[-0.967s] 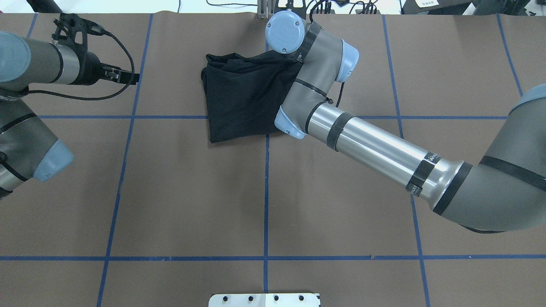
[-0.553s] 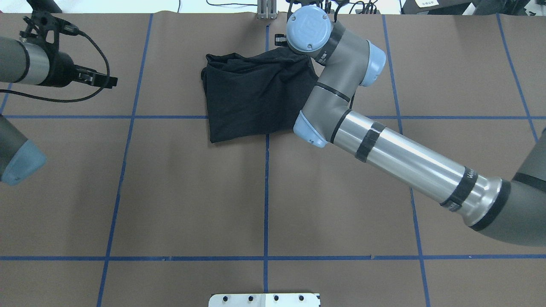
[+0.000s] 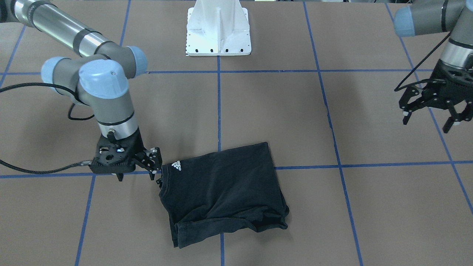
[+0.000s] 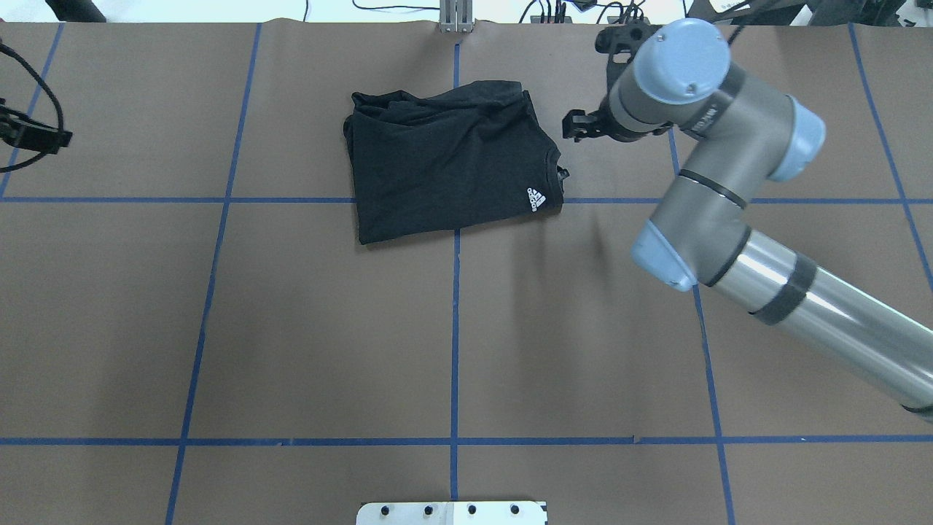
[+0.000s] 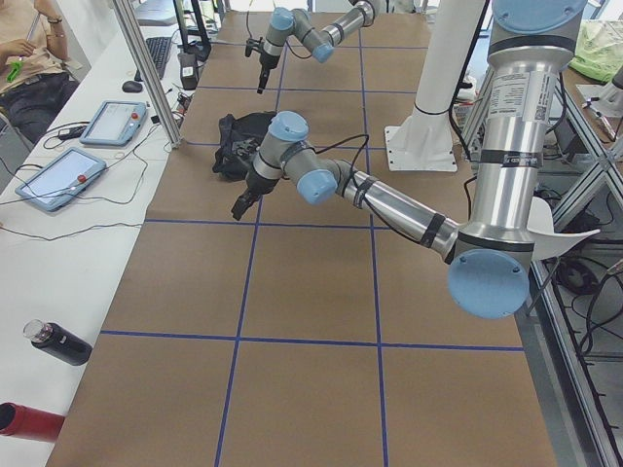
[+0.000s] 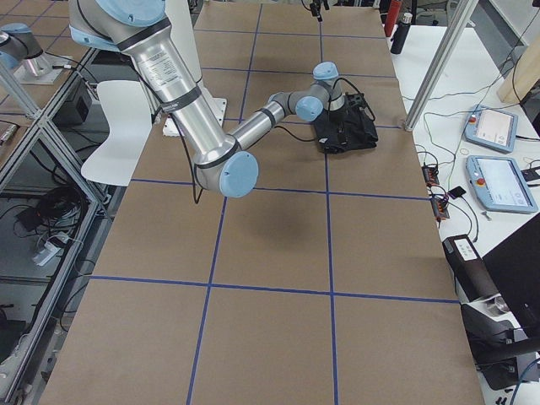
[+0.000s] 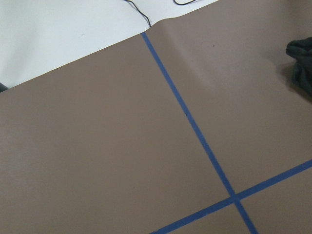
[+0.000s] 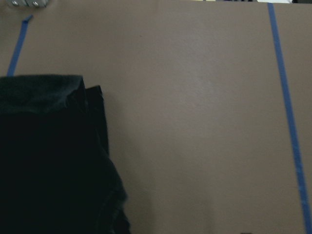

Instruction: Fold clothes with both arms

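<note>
The black T-shirt (image 4: 444, 160) lies folded on the brown table, with its white Adidas logo (image 4: 536, 198) facing up at the corner nearest my right arm. It also shows in the front view (image 3: 221, 188). My right gripper (image 3: 135, 176) hangs open and empty just beside the shirt's logo edge, close to the collar. In the overhead view it (image 4: 581, 125) sits right of the shirt. My left gripper (image 3: 426, 125) is open and empty, far from the shirt. Only its tip (image 4: 44, 137) shows at the overhead's left edge. The block graphic is visible.
The white pedestal base (image 3: 218, 27) stands at the robot's side of the table. Blue tape lines (image 4: 455, 328) grid the brown surface. A side bench with tablets (image 5: 109, 122) and bottles (image 5: 58, 342) runs along the far edge, with a person (image 5: 29, 58) seated there.
My right arm has swung right, off the shirt, uncovering the Adidas logo corner. My left gripper has drawn back left, almost out of the overhead view. The shirt has stayed put.
</note>
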`<action>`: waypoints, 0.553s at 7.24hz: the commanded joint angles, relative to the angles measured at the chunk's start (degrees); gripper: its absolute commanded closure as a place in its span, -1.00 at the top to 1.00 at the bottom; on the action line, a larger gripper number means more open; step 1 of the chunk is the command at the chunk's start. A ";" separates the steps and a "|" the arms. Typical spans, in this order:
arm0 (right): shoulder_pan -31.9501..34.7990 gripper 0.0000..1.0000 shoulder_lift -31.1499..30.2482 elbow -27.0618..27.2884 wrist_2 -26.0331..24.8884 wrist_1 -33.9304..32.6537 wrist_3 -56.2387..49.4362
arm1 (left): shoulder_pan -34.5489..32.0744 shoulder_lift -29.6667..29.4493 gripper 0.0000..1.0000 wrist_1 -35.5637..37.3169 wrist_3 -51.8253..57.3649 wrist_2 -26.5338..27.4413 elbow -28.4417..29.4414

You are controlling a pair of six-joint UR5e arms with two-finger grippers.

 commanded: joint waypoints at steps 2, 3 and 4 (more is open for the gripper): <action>10.50 1.00 -22.59 18.20 11.70 -4.70 -20.50 | -15.95 7.27 1.00 3.25 22.20 -8.68 4.23; 16.48 1.00 -27.26 17.78 19.77 -5.22 -28.49 | -17.82 7.56 1.00 6.12 23.92 -8.78 7.83; 20.97 1.00 -33.22 17.26 25.86 -5.14 -33.36 | -18.01 6.69 1.00 13.37 24.02 -8.60 10.39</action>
